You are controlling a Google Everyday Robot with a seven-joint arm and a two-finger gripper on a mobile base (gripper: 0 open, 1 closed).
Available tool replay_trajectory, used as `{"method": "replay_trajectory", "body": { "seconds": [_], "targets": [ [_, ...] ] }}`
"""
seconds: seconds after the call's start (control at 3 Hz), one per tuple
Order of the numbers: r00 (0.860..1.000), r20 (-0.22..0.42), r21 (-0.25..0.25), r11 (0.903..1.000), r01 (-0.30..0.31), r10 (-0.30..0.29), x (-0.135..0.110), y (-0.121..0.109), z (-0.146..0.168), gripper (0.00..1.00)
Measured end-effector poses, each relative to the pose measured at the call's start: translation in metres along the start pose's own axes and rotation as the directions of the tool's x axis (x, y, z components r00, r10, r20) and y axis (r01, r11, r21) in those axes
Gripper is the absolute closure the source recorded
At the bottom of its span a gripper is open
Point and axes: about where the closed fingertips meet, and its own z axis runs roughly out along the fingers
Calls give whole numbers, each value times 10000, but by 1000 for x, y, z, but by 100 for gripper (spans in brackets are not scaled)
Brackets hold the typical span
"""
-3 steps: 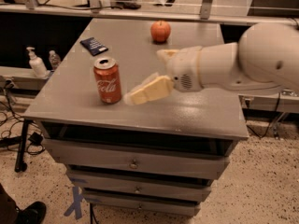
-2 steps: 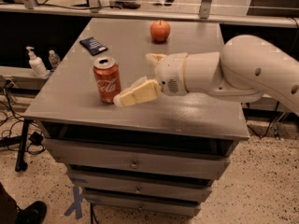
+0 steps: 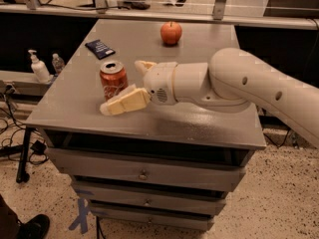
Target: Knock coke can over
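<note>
The coke can (image 3: pixel 113 78), red with a silver top, stands upright on the left middle of the grey cabinet top (image 3: pixel 209 121). My gripper (image 3: pixel 122 86) reaches in from the right at the end of the white arm and is open around the can. One cream finger (image 3: pixel 124 102) lies low across the can's front right, touching or nearly touching its base. The other finger (image 3: pixel 144 65) sits just behind and to the right of the can. Nothing is gripped.
A red-orange apple (image 3: pixel 171 33) sits at the back middle of the top. A dark blue packet (image 3: pixel 100 49) lies at the back left. A soap pump bottle (image 3: pixel 39 67) stands on a lower shelf to the left. Drawers front the cabinet below.
The arm has moved left toward the can. The near finger, earlier to the can's right, now lies across its front. The can still stands upright.
</note>
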Motion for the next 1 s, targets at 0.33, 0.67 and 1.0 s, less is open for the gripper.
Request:
{"method": "replay_trajectory", "body": {
  "seconds": [0.33, 0.67, 1.0],
  "targets": [
    [9995, 313, -149, 9999, -10, 15, -4, 4, 14, 0],
    [9966, 814, -251, 9996, -102, 122, -6, 16, 32, 0],
    [9944, 1049, -323, 9994, 154, -119, -7, 25, 53, 15]
  ]
}}
